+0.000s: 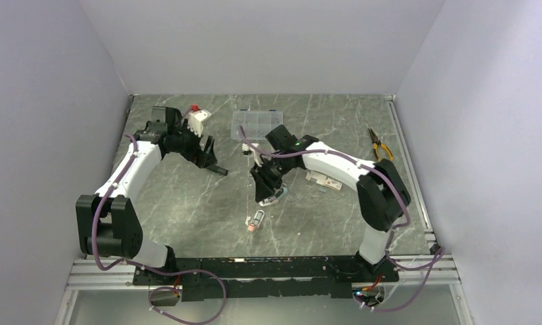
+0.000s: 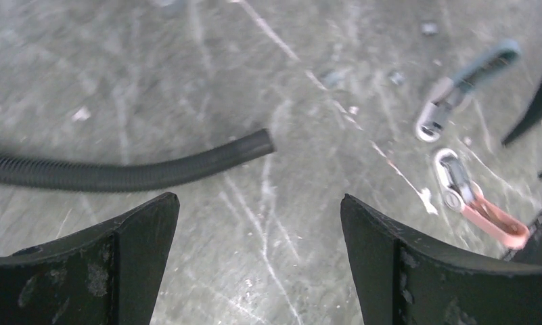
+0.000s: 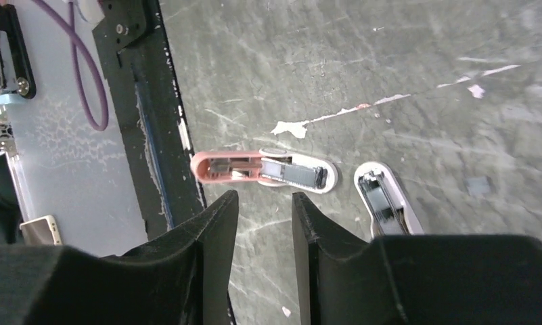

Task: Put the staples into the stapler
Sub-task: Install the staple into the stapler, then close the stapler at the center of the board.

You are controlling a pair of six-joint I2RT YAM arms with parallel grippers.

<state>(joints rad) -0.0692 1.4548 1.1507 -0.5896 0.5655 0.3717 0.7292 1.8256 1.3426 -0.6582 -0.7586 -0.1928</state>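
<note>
Our left arm (image 1: 136, 166) rises from its base at the near left edge, folds at the elbow and reaches forward and inward. Our left gripper (image 1: 210, 159) is tilted downward at its end. In the left wrist view, the left gripper (image 2: 256, 200) has its two dark fingers (image 2: 136, 230) spread wide, with nothing between them.

Our right arm (image 1: 342, 166) stretches from the near right towards the middle, and the wrist bends steeply down. Our right gripper (image 3: 264, 203) points downward with its jaws only slightly apart, gripping nothing.
</note>
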